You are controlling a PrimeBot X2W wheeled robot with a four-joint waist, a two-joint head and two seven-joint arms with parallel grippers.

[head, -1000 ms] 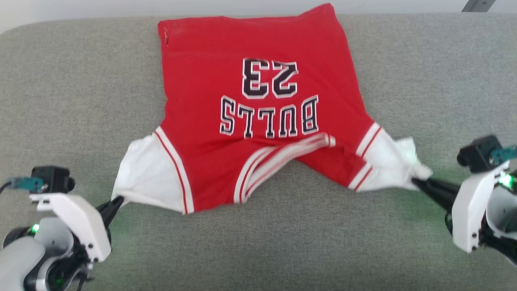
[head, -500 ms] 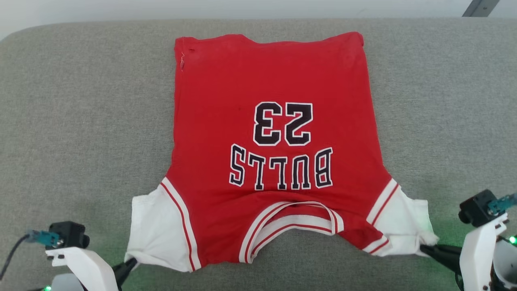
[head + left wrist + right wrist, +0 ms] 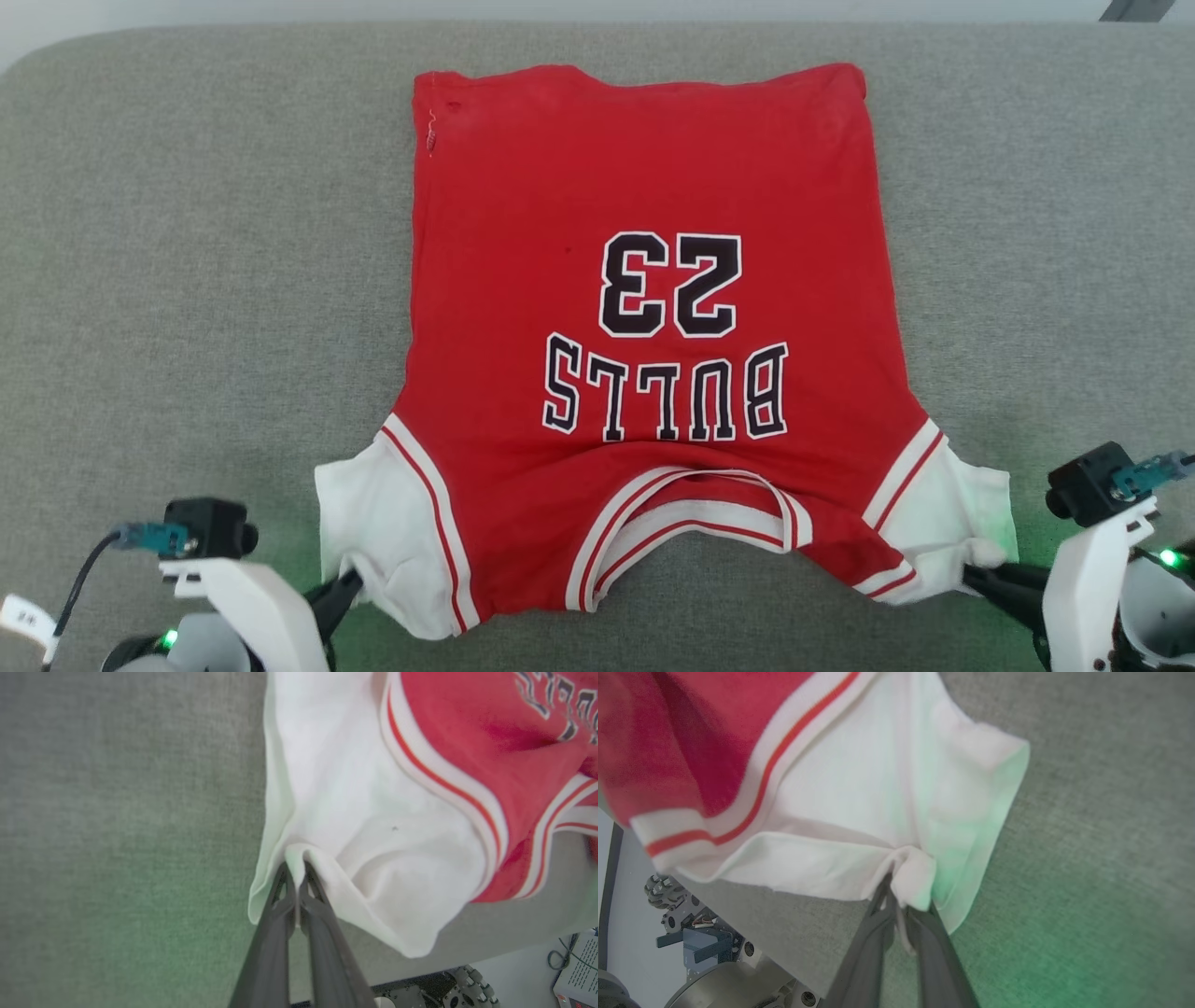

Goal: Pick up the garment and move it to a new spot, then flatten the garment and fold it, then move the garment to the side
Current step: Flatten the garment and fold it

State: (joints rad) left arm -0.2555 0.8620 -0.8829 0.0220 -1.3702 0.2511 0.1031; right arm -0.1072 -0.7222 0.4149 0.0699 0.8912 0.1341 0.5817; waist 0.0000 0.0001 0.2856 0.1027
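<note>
The garment (image 3: 644, 280), a red jersey with white sleeves and an upside-down black "BULLS 23" print, lies spread chest-up on the grey surface, collar toward me and hem at the far side. My left gripper (image 3: 347, 583) is shut on the edge of the left white sleeve (image 3: 336, 812), pinching a fold at its fingertips (image 3: 294, 868). At the lower right my right gripper (image 3: 973, 571) is opening on the right white sleeve (image 3: 887, 793), with cloth bunched between its fingers (image 3: 903, 882). Both sleeves are pulled outward and toward me.
The grey fabric surface (image 3: 187, 280) stretches wide on both sides of the jersey, and its near edge runs just below the collar. Beyond that edge the right wrist view shows the robot's wheeled base (image 3: 691, 933).
Both grippers have drawn the jersey toward me by its sleeves, and it now lies flatter, with hem and collar straightened. The head camera also shifted.
</note>
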